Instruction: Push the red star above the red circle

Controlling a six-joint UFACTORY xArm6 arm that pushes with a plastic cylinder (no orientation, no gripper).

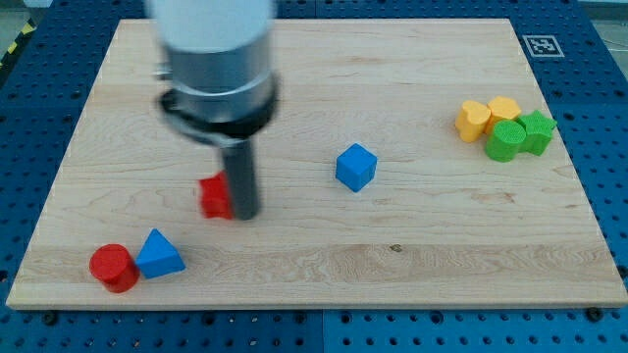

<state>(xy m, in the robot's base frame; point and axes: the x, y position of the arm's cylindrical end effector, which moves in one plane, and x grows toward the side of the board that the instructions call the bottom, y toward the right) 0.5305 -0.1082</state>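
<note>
My arm comes down from the view's top, its grey and black housing blurred and cut off at the upper edge, and the dark rod hangs straight and upright below it. My tip (244, 215) rests on the counter (412, 265) left of centre. There are no fingers on this rig, only the rod, so nothing can open, close or grip.

The red star (214, 196) sits at about nine o'clock from my tip, touching the rod's side or just beside it; I cannot tell which. The rod covers its right edge, so its points are hard to make out and it reads as a small red lump.

The red circle (113, 267) lies at about seven o'clock from the star, near the counter's lower left corner, with a blue triangle (159, 254) touching it at three o'clock.

A blue cube (355, 166) stands alone at about two o'clock from my tip. Far off towards three o'clock, two yellow blocks (487, 117) and two green blocks (520, 136) crowd together, their shapes unclear.
</note>
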